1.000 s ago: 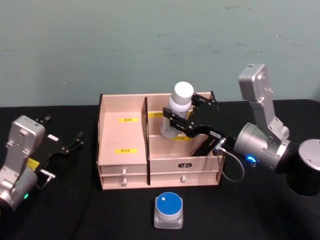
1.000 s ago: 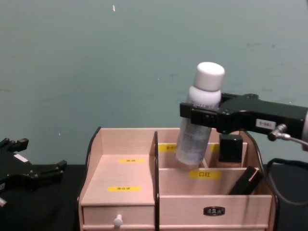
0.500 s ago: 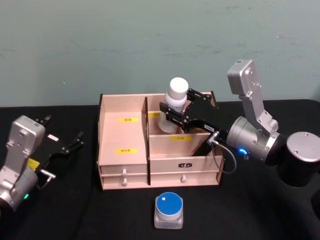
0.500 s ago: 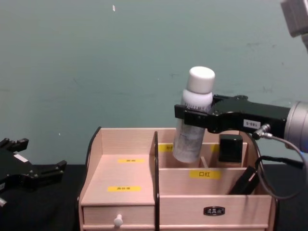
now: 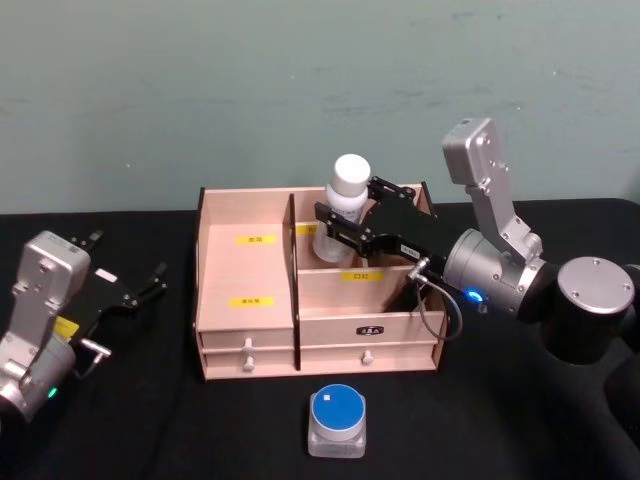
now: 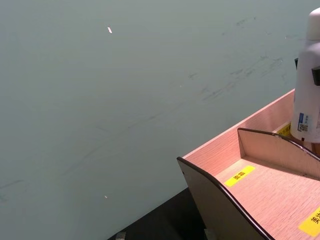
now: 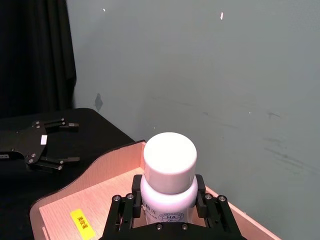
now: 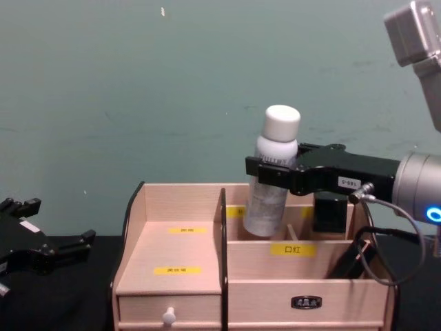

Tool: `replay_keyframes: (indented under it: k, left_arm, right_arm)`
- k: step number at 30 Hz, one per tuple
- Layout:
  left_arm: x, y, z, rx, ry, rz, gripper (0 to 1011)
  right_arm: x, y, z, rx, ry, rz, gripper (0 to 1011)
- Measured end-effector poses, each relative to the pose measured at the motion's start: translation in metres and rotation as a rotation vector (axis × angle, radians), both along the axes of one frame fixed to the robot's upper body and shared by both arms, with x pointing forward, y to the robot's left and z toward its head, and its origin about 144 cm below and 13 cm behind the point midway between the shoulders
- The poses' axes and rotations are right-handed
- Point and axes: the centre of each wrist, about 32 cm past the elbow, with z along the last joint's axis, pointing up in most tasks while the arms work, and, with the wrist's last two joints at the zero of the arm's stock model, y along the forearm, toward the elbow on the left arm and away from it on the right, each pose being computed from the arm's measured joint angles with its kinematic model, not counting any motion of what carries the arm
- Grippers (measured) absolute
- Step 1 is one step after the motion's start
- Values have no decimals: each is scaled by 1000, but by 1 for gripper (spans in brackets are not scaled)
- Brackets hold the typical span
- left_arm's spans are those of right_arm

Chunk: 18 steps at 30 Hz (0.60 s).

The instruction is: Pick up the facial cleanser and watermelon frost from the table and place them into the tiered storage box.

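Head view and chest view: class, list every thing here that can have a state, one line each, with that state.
box: upright on the table.
drawers: all three shut.
bottle: capped, tilted, gripped, lower end inside the box's rear section.
right hand: shut on the bottle.
left hand: open, empty, at the table's left side.
jar: blue lid on, upright before the box.

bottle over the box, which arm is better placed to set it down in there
Right. The right gripper is shut on the tilted bottle, whose base already dips into the box's back compartment. The left gripper sits open, apart, left of the box.
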Motion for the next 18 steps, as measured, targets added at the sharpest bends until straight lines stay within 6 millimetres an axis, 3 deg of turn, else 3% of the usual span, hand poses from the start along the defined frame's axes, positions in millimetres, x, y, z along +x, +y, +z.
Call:
replay_keyframes:
  k: [18]
  left_arm:
    - [0, 0, 0, 0, 0, 0, 1010]
  right_arm:
    - [8, 9, -8, -13, 36, 11, 602]
